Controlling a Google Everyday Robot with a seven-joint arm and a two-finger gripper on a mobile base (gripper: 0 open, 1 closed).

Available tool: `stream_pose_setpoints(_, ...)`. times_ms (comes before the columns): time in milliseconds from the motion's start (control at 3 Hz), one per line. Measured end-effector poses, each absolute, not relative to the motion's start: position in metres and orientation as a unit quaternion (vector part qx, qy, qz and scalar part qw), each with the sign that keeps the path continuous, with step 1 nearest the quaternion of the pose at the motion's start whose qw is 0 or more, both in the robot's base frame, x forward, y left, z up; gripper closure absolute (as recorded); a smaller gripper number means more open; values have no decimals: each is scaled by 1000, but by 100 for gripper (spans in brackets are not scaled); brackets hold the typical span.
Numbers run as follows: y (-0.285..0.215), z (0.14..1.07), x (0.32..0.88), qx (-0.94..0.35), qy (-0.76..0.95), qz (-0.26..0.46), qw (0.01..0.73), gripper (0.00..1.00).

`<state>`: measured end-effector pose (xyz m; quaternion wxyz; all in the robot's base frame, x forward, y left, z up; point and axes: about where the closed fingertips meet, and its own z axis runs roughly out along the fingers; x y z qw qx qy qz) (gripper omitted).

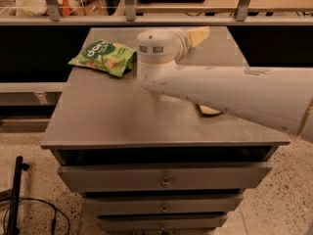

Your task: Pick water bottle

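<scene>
**Arm is covering both bottle and most of gripper above the cabinet top**

The white arm [234, 94] is reaching in from the right across the grey cabinet top [122, 116]. For the camera it is ending at a round joint [159, 48]. The gripper is mostly not showing. It is probably sitting behind or beneath that joint, so I cannot tell whether it is spread wide, drawn narrow or holding anything. The arm is lying low and slantwise over the surface, likely because it is working toward something on the far side. That posture is blocking the camera's line to most of the working end.

The water bottle is not plainly showing either. A pale sliver [210, 110] with a dark shadow is peeking out under the arm's lower edge, on the near right of where the gripper seems to be. It may be part of the bottle, but I cannot tell. The bottle's long axis, and which way its cap is pointing, are therefore not readable.

The green snack bag [103, 58] is lying flat just beside the joint on its left. The gripper's yellow finger [199, 33] is poking out from behind the joint on the far right.
</scene>
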<state>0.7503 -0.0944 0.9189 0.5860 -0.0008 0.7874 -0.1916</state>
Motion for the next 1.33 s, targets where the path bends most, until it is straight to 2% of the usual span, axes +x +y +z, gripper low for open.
stream_pose_setpoints(1333, -82, 896, 790, 66, 794, -193, 572, 0)
